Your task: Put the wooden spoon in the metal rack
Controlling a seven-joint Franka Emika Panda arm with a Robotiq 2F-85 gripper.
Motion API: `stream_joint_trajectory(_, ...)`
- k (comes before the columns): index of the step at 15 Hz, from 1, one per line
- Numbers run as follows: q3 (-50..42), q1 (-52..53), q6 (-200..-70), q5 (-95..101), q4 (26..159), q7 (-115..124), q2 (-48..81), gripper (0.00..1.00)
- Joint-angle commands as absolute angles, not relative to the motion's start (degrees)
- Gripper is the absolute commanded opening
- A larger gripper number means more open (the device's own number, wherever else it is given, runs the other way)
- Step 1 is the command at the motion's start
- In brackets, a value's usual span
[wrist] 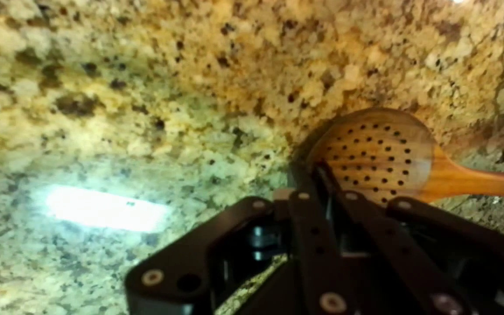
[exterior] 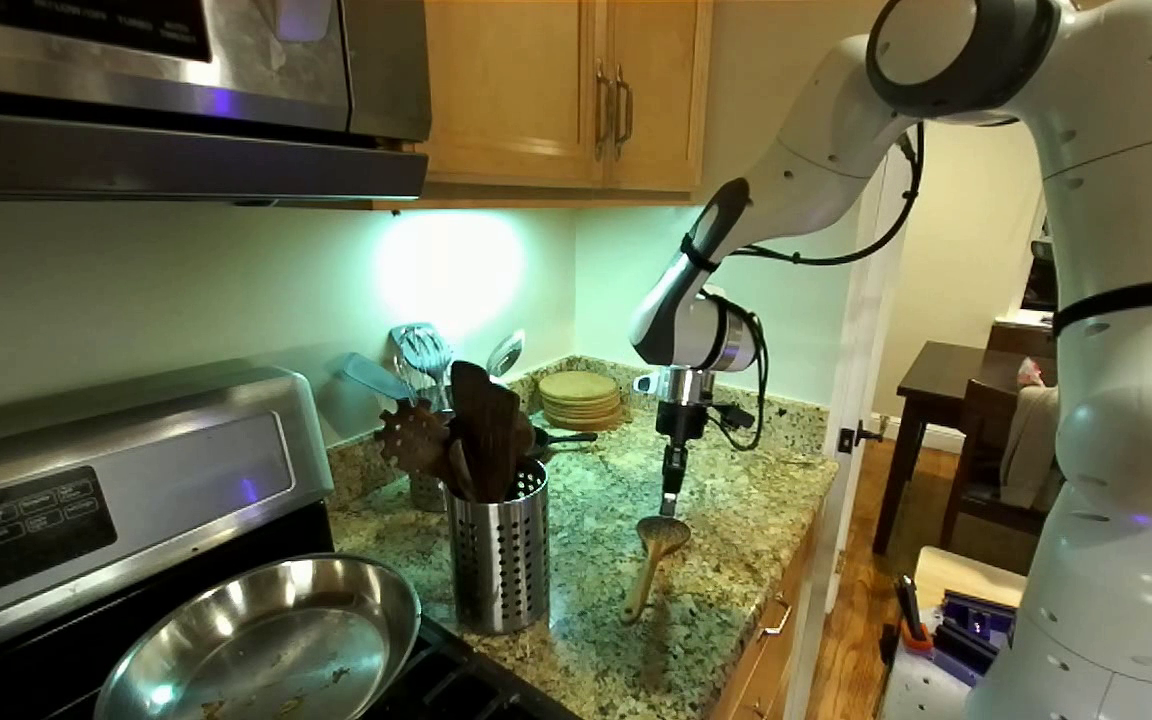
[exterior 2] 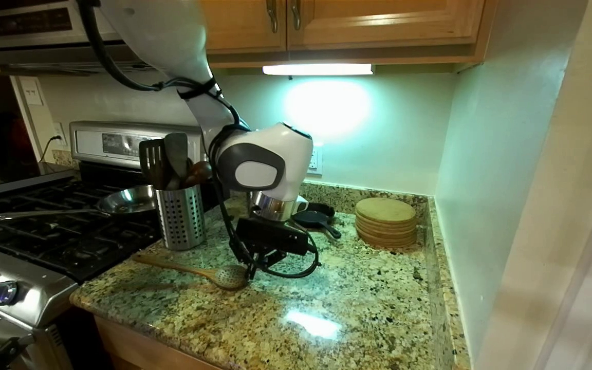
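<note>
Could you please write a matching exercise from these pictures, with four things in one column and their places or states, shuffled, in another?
1. light-brown wooden spoon with a perforated oval bowl
2. silver cylindrical metal utensil holder
3. shiny steel frying pan
4. round tan discs

A. on the black stovetop
B. stacked near the back corner of the speckled stone counter
C. bowl at the tips of the black gripper
D. holding dark broad-headed utensils

Pairs: 1-C, 2-D, 3-A, 4-B
</note>
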State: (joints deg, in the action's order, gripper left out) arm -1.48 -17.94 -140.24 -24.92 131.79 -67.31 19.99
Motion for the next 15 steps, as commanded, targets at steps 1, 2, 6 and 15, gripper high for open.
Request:
stream_joint_trajectory(1,-2.15,-18.02,-139.41,-23.85,133.16,-66.06,16.84,0.09)
stream_joint_trajectory(2,-2.24,-17.98,-139.24,-23.89,132.89,-65.89,16.90,0.09)
stream_joint_trajectory(6,-2.68,-17.59,-138.76,-23.13,132.07,-64.20,17.97,0.32)
stream_joint_trajectory(15,-2.03,-18.54,-131.27,-24.31,128.66,-66.53,21.52,0.84)
